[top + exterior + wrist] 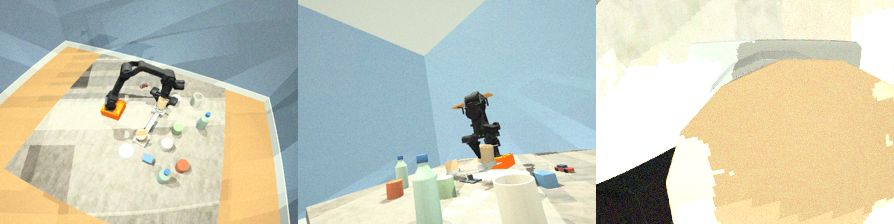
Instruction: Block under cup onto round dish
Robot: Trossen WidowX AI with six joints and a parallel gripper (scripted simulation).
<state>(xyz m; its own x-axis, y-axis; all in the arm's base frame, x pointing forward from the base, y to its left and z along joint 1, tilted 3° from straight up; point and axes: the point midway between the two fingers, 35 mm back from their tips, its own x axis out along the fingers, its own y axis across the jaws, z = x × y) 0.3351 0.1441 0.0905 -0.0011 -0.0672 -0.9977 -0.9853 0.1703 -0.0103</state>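
Note:
My gripper (163, 102) (487, 150) is shut on a tan cup (162, 104) (487, 154) (791, 135) at the arm-side end of the balance beam (152, 122). The held cup is upright, right at its pan (831, 50); I cannot tell whether it has a gap below it. The other tan cup (141, 136) (451, 166) stands on the opposite end, which sits lower in the exterior view. The round white dish (126, 150) lies beside that end, with nothing on it. The hidden block does not show.
A green cylinder (177, 129) (446, 187), white cup (166, 144), red cylinder (182, 166) (394, 189), blue block (148, 158), cream cup (197, 100) (518, 196) and two bottles (202, 122) (163, 177) stand around. A toy car (143, 85) (564, 168) lies near the arm.

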